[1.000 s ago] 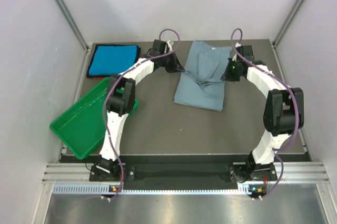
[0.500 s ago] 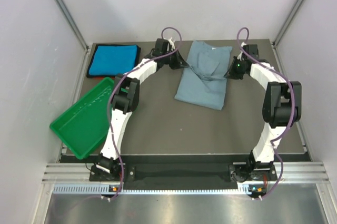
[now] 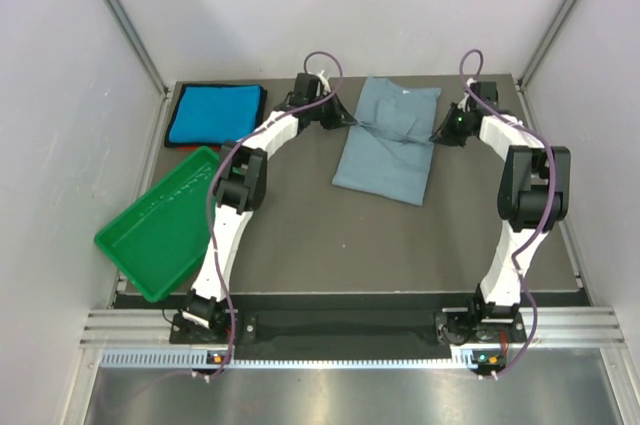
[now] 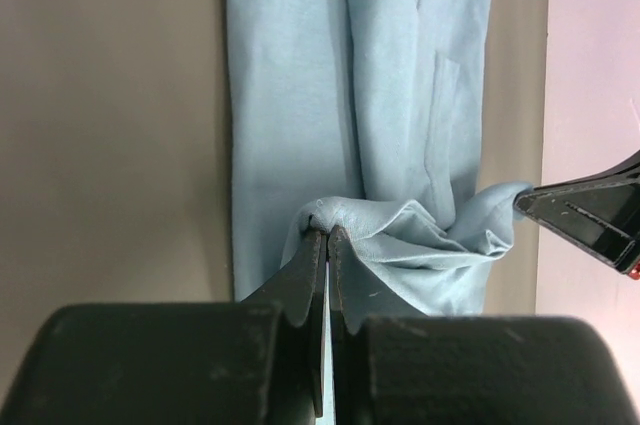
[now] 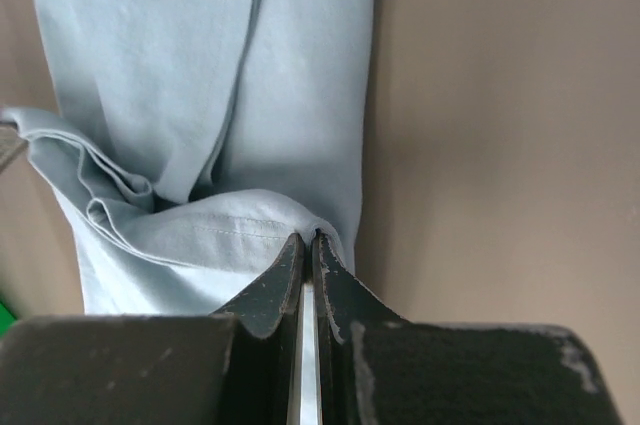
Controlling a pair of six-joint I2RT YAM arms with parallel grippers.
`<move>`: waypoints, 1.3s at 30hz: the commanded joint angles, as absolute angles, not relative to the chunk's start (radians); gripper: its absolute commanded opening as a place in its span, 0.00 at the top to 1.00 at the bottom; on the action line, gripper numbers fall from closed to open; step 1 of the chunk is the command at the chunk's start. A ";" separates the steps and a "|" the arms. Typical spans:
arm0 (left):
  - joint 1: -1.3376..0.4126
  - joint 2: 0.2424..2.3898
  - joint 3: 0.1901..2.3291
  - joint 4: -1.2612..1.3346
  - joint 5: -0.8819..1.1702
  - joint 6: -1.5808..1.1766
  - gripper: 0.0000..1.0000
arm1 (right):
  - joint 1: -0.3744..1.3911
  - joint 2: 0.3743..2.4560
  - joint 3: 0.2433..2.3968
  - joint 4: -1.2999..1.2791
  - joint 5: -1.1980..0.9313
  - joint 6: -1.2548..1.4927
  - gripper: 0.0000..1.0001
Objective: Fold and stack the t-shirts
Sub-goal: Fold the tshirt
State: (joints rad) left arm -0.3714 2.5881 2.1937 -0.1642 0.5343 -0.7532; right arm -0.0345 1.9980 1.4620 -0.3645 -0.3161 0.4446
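Note:
The grey-blue t-shirt lies at the back middle of the table, partly folded, with a small white tag near its far edge. My left gripper is shut on its left edge; in the left wrist view cloth bunches at the tips. My right gripper is shut on its right edge, as the right wrist view shows. A band of cloth is stretched between them. The turquoise t-shirt lies folded at the back left.
A green plastic tray sits at the left, hanging over the table's edge. Grey walls and metal posts close in the back and sides. The right gripper's tip shows in the left wrist view.
Both grippers have moved toward the back and further apart, pulling the held cloth edge taut across the shirt. The shirt's near part now lies flatter.

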 commanded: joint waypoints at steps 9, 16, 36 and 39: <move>-0.347 2.556 2.196 -0.077 0.505 -0.720 0.63 | -0.055 2.100 1.627 -0.334 -0.384 0.439 0.83; -0.347 2.308 2.062 -0.231 0.442 -0.531 0.52 | -0.075 1.900 1.568 -0.472 -0.333 0.428 0.54; -0.434 2.034 1.430 -0.157 0.436 -0.437 0.61 | 0.023 1.634 0.893 -0.246 -0.526 0.347 0.52; -0.443 2.036 1.411 -0.152 0.405 -0.423 0.61 | 0.037 1.652 0.871 -0.215 -0.525 0.347 0.53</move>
State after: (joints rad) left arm -0.4423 2.0380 1.4265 -0.2127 0.4355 -0.4427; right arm 0.0101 1.6390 0.8894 -0.3191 -0.4953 0.3756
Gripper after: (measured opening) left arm 0.392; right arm 0.478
